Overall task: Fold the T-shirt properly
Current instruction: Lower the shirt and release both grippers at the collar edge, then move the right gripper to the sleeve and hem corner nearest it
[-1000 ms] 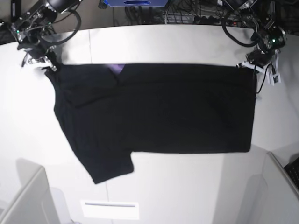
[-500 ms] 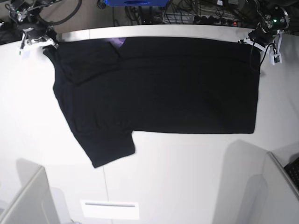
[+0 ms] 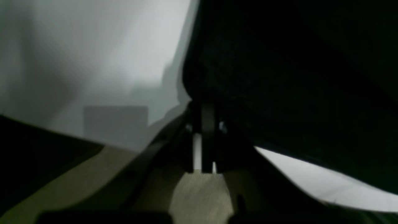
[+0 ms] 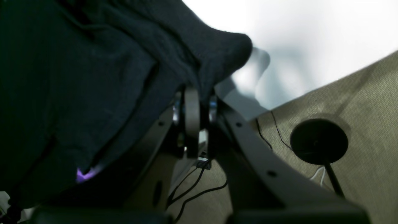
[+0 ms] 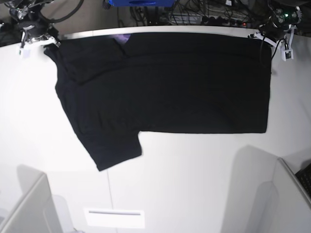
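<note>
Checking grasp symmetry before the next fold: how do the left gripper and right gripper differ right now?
The left gripper pinches the T-shirt at a flat, square corner; the right gripper holds a bunched corner on the sleeve side. A purple sliver shows near the right gripper, none near the left gripper. Both are shut on the shirt's far edge.

Both arms are black, with black cables looped beside them. The right gripper (image 4: 196, 93) has two thin dark fingers (image 4: 192, 121) on black angled struts that show small round screw holes. The left gripper (image 3: 205, 107) looks the same, dark and blurred. A white part of the arm sits just beside the left gripper.
</note>
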